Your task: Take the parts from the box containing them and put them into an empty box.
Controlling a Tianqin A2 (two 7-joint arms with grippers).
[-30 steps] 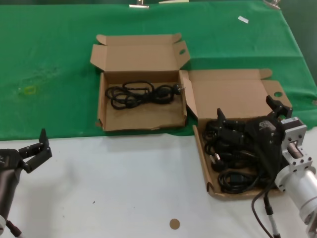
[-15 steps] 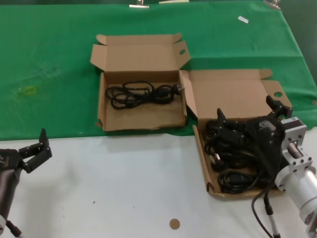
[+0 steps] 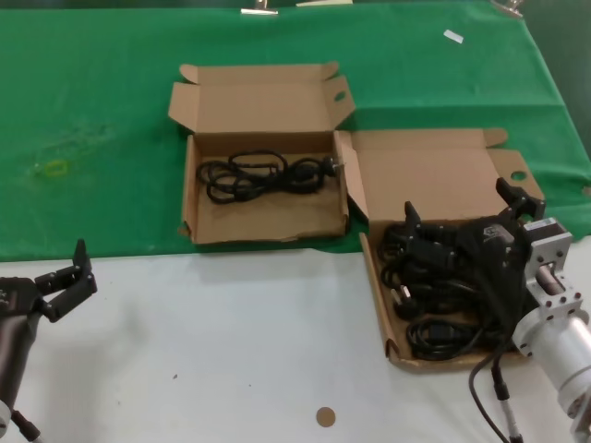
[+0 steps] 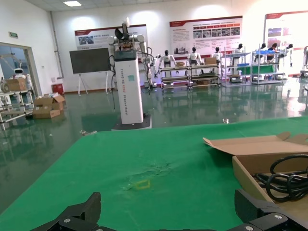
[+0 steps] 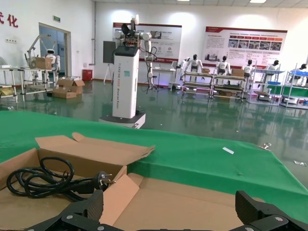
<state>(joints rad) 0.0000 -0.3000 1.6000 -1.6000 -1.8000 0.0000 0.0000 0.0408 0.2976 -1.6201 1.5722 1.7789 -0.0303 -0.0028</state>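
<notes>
Clearly the main risk lies in the tangle: the right gripper (image 3: 459, 214) hangs with its fingers spread wide over the parts (image 3: 434, 286), and these black cords lie piled and overlapped below the fingertips, so a grab could, I judge, hook loops of two bundles at once and drag a second one out, or catch only a loose strand that slips free in transit. The far edge of the box containing them (image 3: 420, 175) stands close under the fingers too, and a low approach might snag the cardboard and shift the whole box.

That box holds several coiled cords with chunky plugs; how many is hard to say, since the arm hides part of the pile. The other box (image 3: 254, 111), off to the left of the right gripper's fingers and touching the first box's folded ear, is not actually bare: one coiled cord (image 3: 263, 175) lies in it, its plug toward the shared wall.

The left gripper (image 3: 66, 277) waits well away from both boxes, over the white table (image 3: 231, 351), fingers apart and holding nothing.
</notes>
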